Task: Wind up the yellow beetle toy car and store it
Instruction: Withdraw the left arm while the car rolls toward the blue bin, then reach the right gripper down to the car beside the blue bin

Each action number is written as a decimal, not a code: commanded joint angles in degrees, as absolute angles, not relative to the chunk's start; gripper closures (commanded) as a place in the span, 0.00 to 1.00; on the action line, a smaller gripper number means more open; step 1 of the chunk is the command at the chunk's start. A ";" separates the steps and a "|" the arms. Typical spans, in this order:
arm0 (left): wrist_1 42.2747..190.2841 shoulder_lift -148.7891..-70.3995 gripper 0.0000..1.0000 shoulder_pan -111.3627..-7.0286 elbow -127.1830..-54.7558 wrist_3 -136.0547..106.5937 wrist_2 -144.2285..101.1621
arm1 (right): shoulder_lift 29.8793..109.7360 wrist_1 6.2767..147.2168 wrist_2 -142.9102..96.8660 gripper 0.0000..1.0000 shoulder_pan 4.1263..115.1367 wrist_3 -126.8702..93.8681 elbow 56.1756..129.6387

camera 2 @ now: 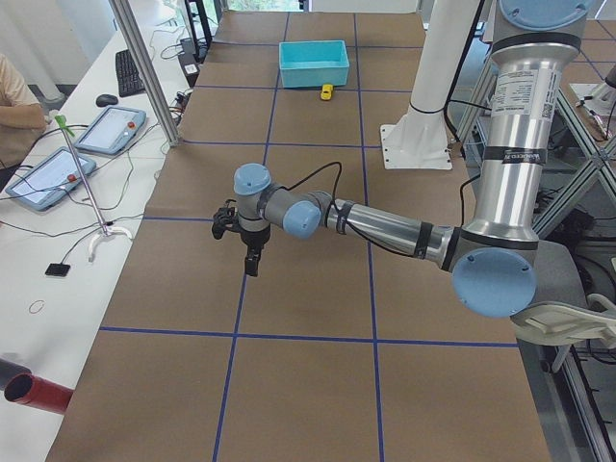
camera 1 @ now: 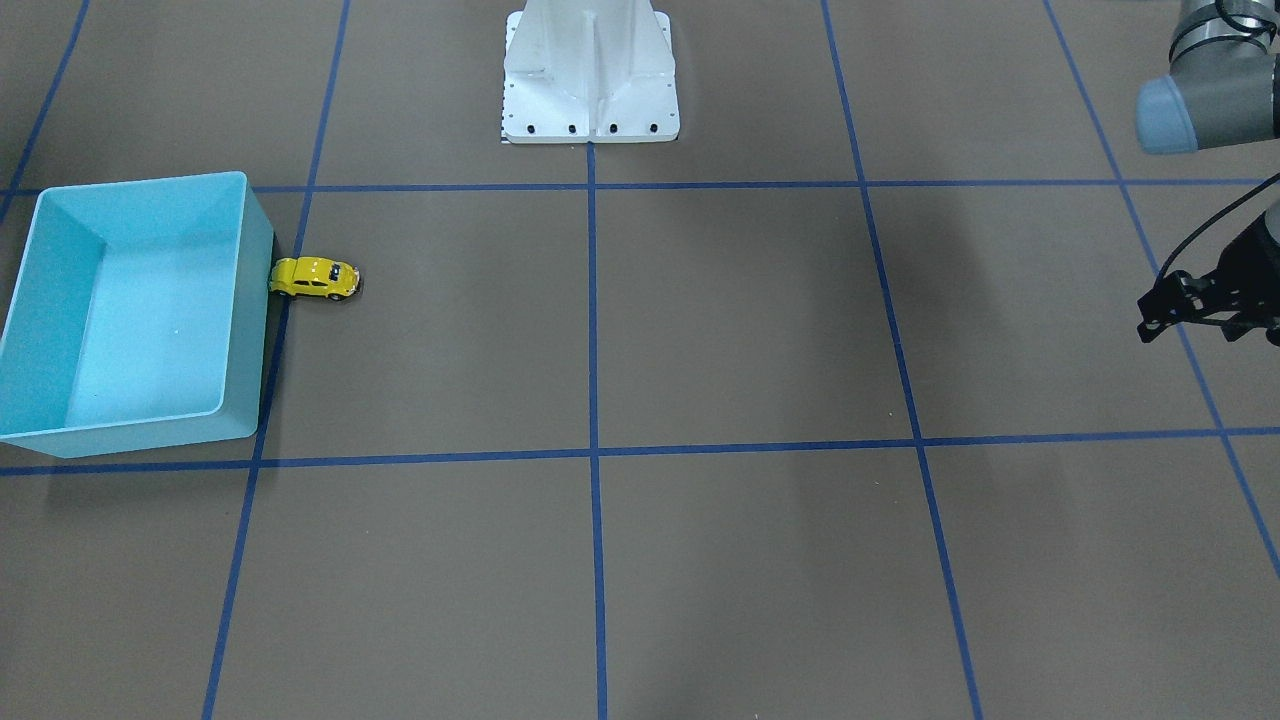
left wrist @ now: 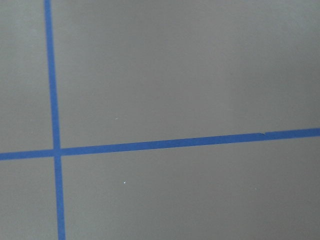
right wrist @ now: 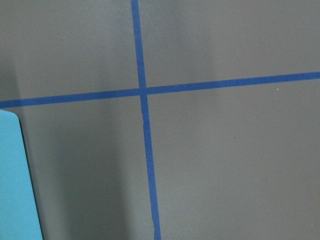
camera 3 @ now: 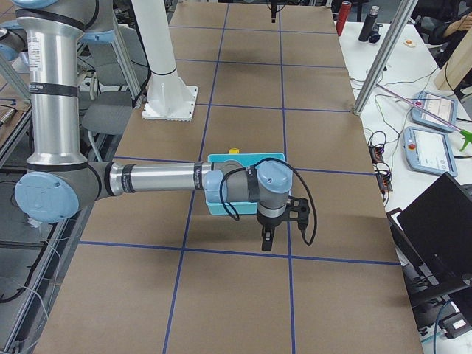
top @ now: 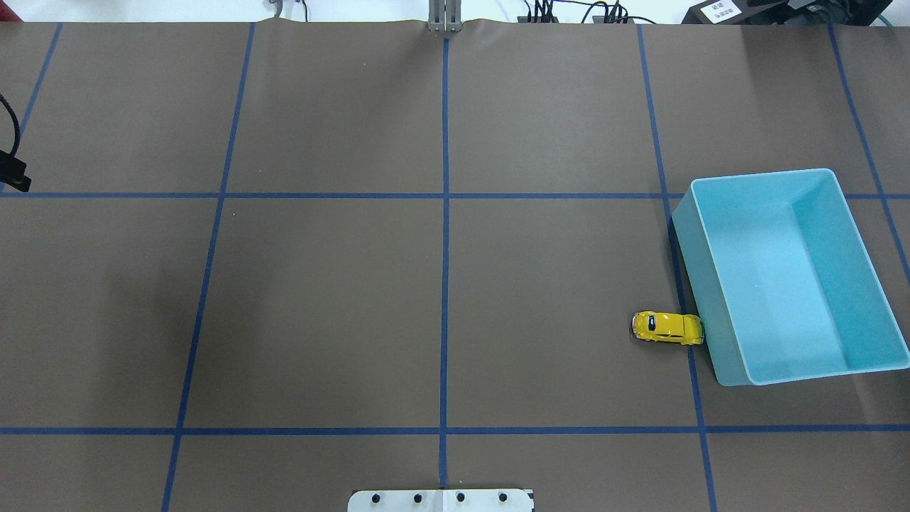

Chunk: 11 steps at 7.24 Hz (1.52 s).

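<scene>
The yellow beetle toy car (camera 1: 315, 279) stands on the brown table, one end touching the outer wall of the light blue bin (camera 1: 248, 300). In the overhead view the car (top: 667, 327) sits at the near left corner of the bin (top: 684, 235). My left gripper (camera 1: 1165, 305) hangs far from the car at the table's other end, pointing down, fingers open and empty; it also shows in the exterior left view (camera 2: 252, 269). My right gripper (camera 3: 267, 240) shows only in the exterior right view, beyond the bin, and it is open.
The bin is empty inside. The robot's white base pedestal (camera 1: 590, 75) stands at the middle of the robot-side edge. Blue tape lines (top: 445, 213) cross the table. A corner of the bin (right wrist: 15, 190) shows in the right wrist view.
</scene>
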<state>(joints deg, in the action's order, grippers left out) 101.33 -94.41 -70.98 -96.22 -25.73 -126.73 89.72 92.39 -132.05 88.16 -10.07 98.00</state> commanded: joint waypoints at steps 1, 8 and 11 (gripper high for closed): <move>101.51 -94.39 0.00 -75.30 -91.87 -12.56 -127.79 | 85.70 101.50 -131.49 0.00 83.10 -11.24 110.23; 92.11 -94.13 0.00 -87.89 -90.00 11.79 -132.10 | 77.25 100.55 -124.15 0.00 53.55 9.75 127.09; 91.58 -93.43 0.00 -88.07 -89.12 12.13 -136.13 | 79.52 83.74 -118.14 0.00 43.20 16.52 118.50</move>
